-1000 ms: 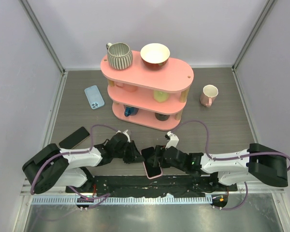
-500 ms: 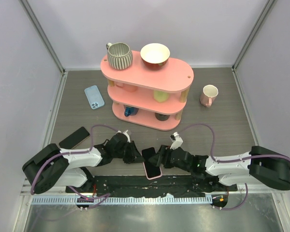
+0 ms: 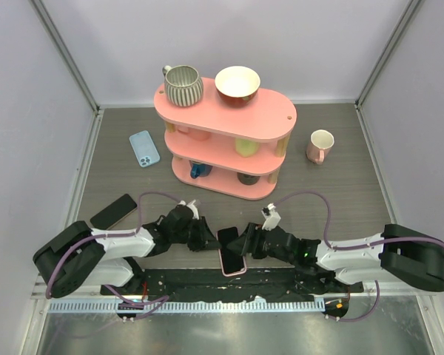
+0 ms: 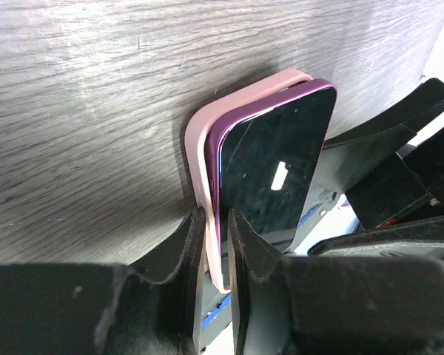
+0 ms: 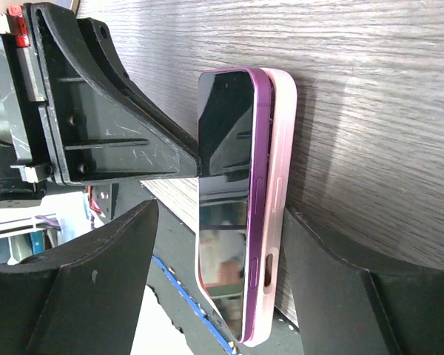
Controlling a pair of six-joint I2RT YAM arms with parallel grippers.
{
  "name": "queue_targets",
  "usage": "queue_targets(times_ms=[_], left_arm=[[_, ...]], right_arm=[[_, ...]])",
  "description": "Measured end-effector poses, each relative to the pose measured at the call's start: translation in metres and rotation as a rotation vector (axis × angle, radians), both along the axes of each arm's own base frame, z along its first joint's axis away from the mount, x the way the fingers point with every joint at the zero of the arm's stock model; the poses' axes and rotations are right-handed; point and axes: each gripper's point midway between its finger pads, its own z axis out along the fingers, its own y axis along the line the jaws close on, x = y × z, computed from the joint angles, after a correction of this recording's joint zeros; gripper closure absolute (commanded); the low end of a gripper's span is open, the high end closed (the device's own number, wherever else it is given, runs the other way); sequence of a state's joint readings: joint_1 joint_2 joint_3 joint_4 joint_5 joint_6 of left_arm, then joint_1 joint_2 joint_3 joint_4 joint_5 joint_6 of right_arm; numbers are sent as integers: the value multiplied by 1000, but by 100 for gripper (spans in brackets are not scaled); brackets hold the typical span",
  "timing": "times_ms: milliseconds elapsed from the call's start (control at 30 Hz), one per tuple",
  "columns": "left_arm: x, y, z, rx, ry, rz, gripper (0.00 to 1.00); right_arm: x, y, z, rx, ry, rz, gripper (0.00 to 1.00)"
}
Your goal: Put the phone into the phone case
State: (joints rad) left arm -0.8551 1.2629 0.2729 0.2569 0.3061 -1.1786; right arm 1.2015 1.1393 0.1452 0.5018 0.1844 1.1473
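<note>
**Phone Half-Seated in Case**

Overhead, the purple glass-fronted phone [image 3: 229, 248] rests on the pale pink case [image 3: 234, 272] at the near edge of the grey wood-grain bench [image 3: 340, 177]. Left wrist: the left hand [image 4: 216, 222] pinches the case rim. Right wrist: the right hand [image 5: 220, 214] gapes astride both; an uneven push could skid them off.

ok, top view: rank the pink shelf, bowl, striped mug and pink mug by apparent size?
1. pink shelf
2. bowl and striped mug: they look about alike, so not ranked
3. pink mug, though it stands lower and farther from the camera, so its real size is unsure
</note>
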Motion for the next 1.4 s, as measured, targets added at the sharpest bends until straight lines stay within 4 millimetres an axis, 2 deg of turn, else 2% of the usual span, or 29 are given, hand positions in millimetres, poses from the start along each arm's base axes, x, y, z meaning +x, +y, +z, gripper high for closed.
queue_targets(times_ms=[200,333,533,567,667,767,933,1100,1133,1167,1200,1267,1400], left_arm=[[0,-3,4,-31,-14,-9,80],[0,-6,8,-52,-21,-16,80],[0,-8,11,-65,-28,-22,80],[0,-8,12,-66,-29,-22,80],[2,-11,17,-85,-44,-25,80],[2,-11,18,-91,-49,-25,79],[3,-12,22,-90,-58,-34,76],[20,-15,49,-105,-116,-33,60],[28,-13,58,-113,-141,-22,56],[33,-11,64,-116,-160,-17,45],[39,-7,73,-124,-179,-6,40],[47,1,87,-137,-227,7,29],[45,16,117,-175,-325,-1,25]], right_arm=[[0,5,4,38,18,-5,29],[0,8,6,55,32,-11,36],[-1,6,5,59,54,-24,59],[-1,5,5,59,57,-26,67],[-2,1,6,68,57,-28,81],[-3,-4,2,50,64,-35,91],[-3,-7,0,37,64,-43,99],[-2,-8,1,22,49,-38,99],[-2,-9,3,21,38,-33,99],[-2,-10,5,20,28,-29,99],[-2,-11,7,22,15,-24,99],[-1,-13,17,42,-22,-19,99],[2,-16,49,150,-124,-13,99]])
